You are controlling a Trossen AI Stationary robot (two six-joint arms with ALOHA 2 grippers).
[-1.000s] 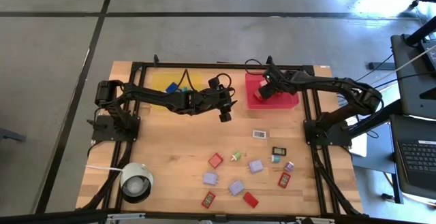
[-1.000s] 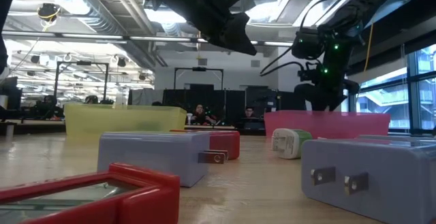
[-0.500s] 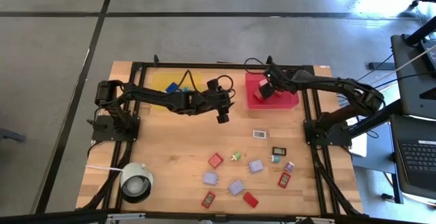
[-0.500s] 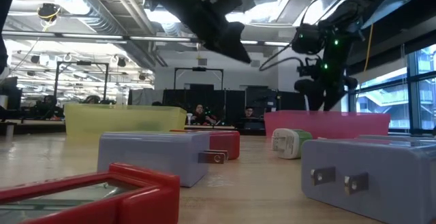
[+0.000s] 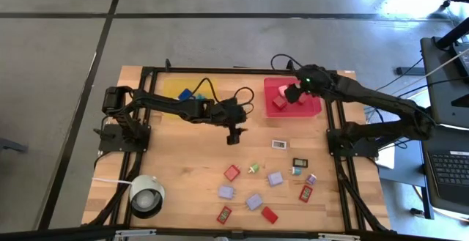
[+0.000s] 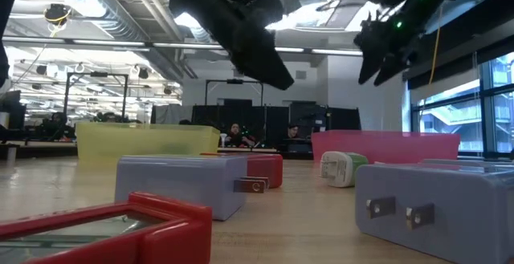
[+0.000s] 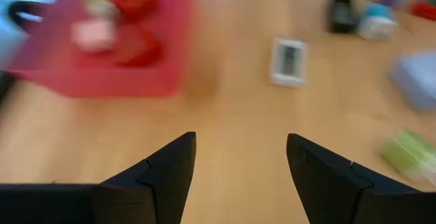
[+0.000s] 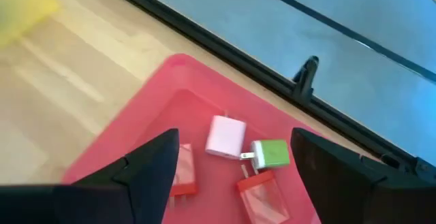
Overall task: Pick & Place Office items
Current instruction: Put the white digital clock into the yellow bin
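Observation:
Several small office items lie on the near right part of the table: a white one [image 5: 279, 144], a red one [image 5: 231, 172], a lilac one [image 5: 275, 178]. More rest flat in the red tray [image 5: 311, 109], among them a pink block [image 8: 226, 137], a green one [image 8: 272, 153] and a red one [image 8: 259, 190]. My right gripper [image 5: 289, 94] [image 8: 235, 159] hangs open above that tray, holding nothing. Over bare table near the middle, my left gripper [image 5: 233, 137] [image 7: 238, 159] is open and empty, slanting down toward the white item [image 7: 288, 62].
A yellow tray [image 5: 176, 87] with a blue item sits at the far left. A white round cylinder [image 5: 146, 195] stands at the near left corner. A black frame [image 5: 333, 131] borders the table. Bare wood lies between the trays and the scattered items.
My right gripper has risen from inside the red tray to well above it. My left gripper has tipped further downward and swung slightly toward the near edge.

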